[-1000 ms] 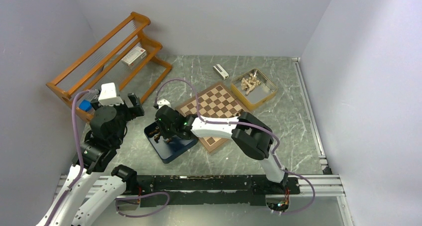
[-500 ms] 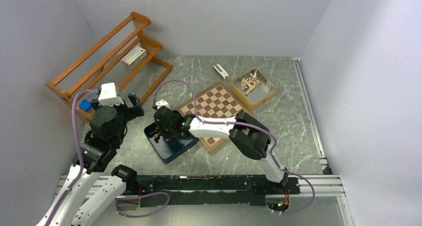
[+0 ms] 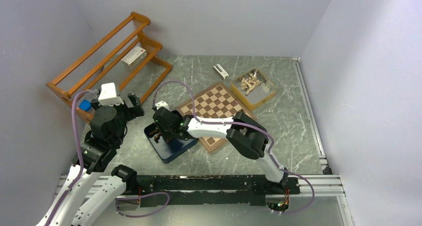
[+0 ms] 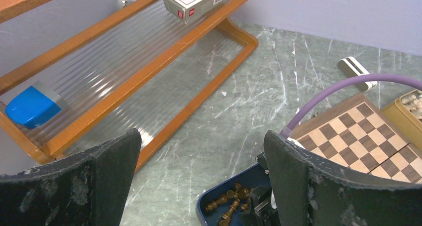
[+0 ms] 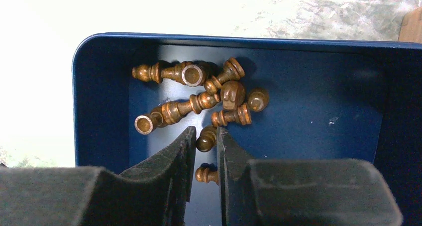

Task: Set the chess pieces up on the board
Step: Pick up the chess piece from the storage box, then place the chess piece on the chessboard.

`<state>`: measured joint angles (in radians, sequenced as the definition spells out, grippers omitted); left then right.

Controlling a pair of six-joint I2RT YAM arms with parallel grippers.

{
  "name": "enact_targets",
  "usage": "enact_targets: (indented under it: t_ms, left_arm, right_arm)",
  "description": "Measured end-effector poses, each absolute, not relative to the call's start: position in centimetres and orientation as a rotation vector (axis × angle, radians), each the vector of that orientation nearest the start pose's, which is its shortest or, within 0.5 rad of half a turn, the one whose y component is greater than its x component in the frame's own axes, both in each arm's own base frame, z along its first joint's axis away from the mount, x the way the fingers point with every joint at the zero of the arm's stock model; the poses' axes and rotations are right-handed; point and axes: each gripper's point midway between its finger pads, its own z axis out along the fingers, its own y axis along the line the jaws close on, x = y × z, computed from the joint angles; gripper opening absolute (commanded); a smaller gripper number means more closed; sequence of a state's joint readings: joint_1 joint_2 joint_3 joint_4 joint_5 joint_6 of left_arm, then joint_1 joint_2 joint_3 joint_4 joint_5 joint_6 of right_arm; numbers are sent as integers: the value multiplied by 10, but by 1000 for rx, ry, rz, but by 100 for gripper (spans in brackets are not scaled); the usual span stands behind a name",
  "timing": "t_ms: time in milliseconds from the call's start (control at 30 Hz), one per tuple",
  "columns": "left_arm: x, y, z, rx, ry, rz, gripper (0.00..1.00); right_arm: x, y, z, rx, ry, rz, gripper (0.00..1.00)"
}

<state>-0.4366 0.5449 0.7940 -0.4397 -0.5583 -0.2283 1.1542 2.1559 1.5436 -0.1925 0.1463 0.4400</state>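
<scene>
Two arms stand bolted at the near edge of the grey marbled table (image 3: 298, 136). The left gripper (image 4: 201, 136) hangs raised above the table's left part, its jaws spread wide with nothing between them. Beside it, the right gripper (image 5: 205, 131) points down into a dark blue box (image 5: 84, 86), which lies on the table just off the board's near-left edge. Its jaws are drawn in to a narrow gap, and one dark piece (image 5: 206, 139) lies in that gap, not yet gripped by the closing fingers. Directly in front of the fingertips, the remaining dark brown chess pieces (image 5: 199, 99) lie tumbled on their sides in a loose heap at one end of the box floor; another lies beneath the fingers. The rest of the box floor is bare blue.

Beyond the box, the board (image 3: 216, 104) sits turned cornerwise near the table's centre, no piece standing on its visible squares. Just past its far-right edge rests a brass-coloured tin (image 3: 263, 99) holding pale pieces (image 3: 249, 81), and a small white object (image 3: 220, 71) lies near the far corner. Farthest left, a wooden rack (image 3: 107, 61) leans against the wall, bearing a carton (image 3: 133, 56) and a blue item (image 3: 85, 105).
</scene>
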Motion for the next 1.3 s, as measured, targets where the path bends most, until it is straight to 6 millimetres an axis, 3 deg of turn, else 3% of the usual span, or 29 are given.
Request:
enact_targets:
  t_ms: [133,533,633,800,1000,1133,1300]
  left_arm:
    - [247,-21,286,-221,1718,3,98]
    - [247,-22,286,-221,1718,2,98]
    - [247,-22,286,-220,1719,2,98]
    - [248,-24,285,-210,1723,-5,98]
    - [250,-30,286,-182,1721,-35,98]
    - [253,-37,284,-155,1731,-52,98]
    - [258,-44,276,-119,1766,-56,98]
  right_arm:
    - [229,496,34,-791,2317,571,17]
    - [230,487,39,-789,2307,541,13]
    - [230,480,50,-777,2293,535,13]
    - [233,467,86,-727,2236,544,13]
    - [242,437,121,-644,2185,540,13]
    - [257,407,126,-576,2188,491,13]
    - [279,353,125,-466,2216,409,13]
